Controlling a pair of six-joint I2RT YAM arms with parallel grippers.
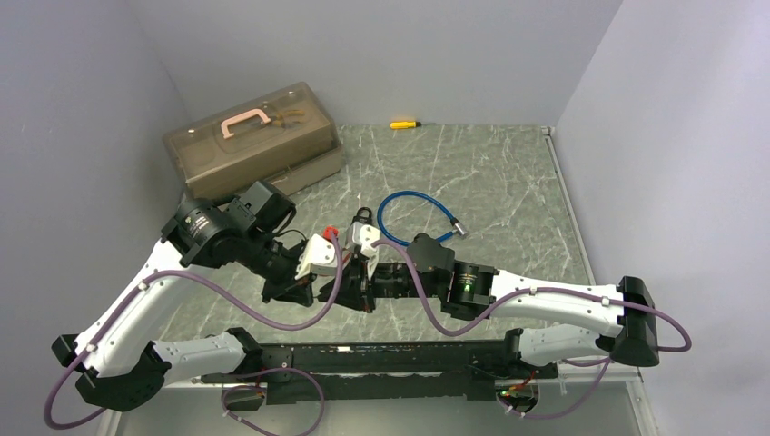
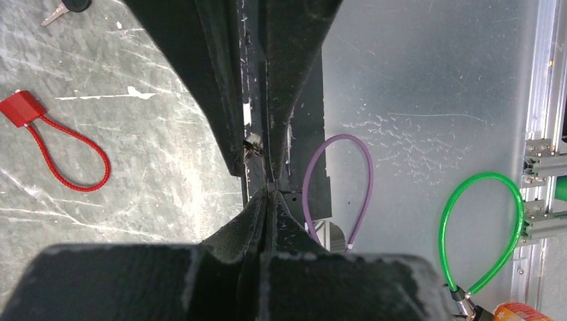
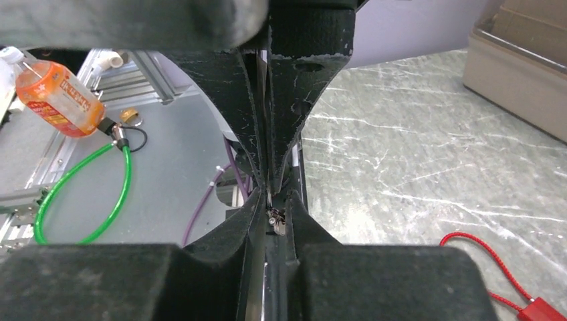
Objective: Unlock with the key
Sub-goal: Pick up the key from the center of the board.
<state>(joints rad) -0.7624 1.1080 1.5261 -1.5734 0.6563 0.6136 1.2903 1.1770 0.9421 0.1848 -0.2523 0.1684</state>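
Left pincer (image 2: 267,192) clenched tight, tip to tip with right pincer (image 3: 275,200), latter grasping small silvery metal piece (image 3: 275,218), red cord-loop lock (image 2: 23,108) lying on grey marbled table (image 2: 100,221)

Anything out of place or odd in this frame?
Yes. The left gripper and right gripper meet tip to tip, while what looks like a key lies loose on the table, apart from the red cable lock. Nothing looks spilled or damaged.
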